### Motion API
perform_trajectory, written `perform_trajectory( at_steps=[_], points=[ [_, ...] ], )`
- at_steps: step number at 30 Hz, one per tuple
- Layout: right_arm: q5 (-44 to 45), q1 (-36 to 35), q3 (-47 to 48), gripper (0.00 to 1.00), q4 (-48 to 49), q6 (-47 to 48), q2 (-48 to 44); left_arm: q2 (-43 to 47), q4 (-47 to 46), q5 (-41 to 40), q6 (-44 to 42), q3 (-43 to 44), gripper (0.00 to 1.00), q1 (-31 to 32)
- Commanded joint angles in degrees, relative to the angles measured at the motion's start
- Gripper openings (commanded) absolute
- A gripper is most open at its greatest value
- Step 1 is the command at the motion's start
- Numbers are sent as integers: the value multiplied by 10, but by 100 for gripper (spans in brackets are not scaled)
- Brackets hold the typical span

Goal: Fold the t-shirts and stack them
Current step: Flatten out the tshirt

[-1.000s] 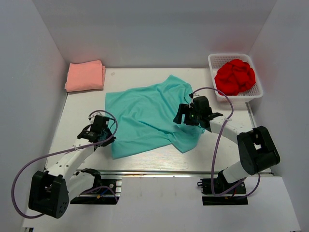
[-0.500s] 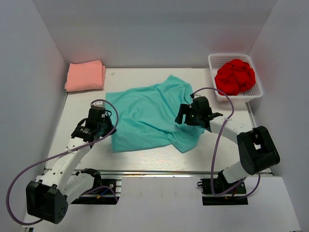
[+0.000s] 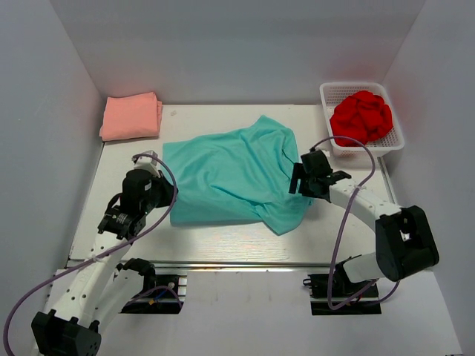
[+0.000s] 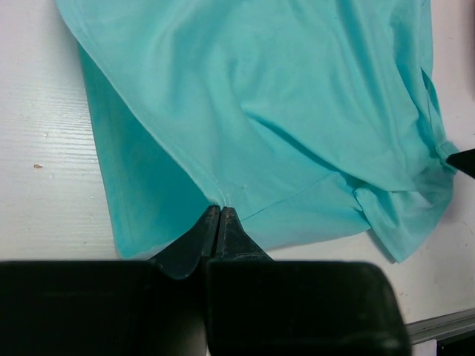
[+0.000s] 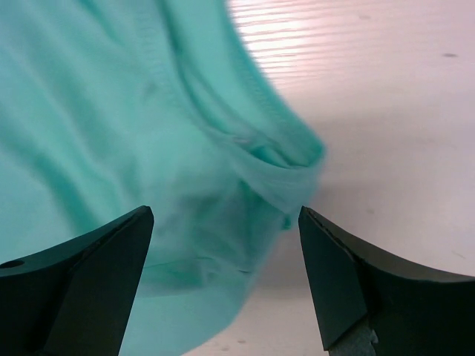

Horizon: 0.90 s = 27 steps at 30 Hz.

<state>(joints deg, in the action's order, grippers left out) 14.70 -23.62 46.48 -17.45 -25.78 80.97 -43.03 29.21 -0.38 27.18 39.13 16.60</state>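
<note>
The teal t-shirt (image 3: 226, 174) lies spread and rumpled across the middle of the table. It fills the left wrist view (image 4: 282, 104) and shows in the right wrist view (image 5: 111, 111). My left gripper (image 3: 165, 196) (image 4: 218, 210) is shut on the shirt's hem at its near left edge, with a fold of cloth under it. My right gripper (image 3: 297, 180) (image 5: 226, 219) is open and empty, low over the shirt's right edge by a bunched sleeve. The salmon-pink t-shirt (image 3: 132, 116) sits folded at the far left corner. The red t-shirt (image 3: 361, 117) lies crumpled in the basket.
The white mesh basket (image 3: 326, 95) stands at the far right corner. White walls enclose the table on the left, back and right. A metal rail (image 3: 245, 263) runs along the near edge between the arm bases.
My left gripper has moved up and away from the near edge with the shirt's near left hem, pulling that corner in. My right gripper has moved right to the shirt's right edge.
</note>
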Motion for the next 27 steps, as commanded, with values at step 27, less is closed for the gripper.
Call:
perform_trajectory(
  at_steps=[27],
  points=[
    [-33,54,0,64,-27,16,-4,-13,-4,5,-8,-8,0,0]
  ],
)
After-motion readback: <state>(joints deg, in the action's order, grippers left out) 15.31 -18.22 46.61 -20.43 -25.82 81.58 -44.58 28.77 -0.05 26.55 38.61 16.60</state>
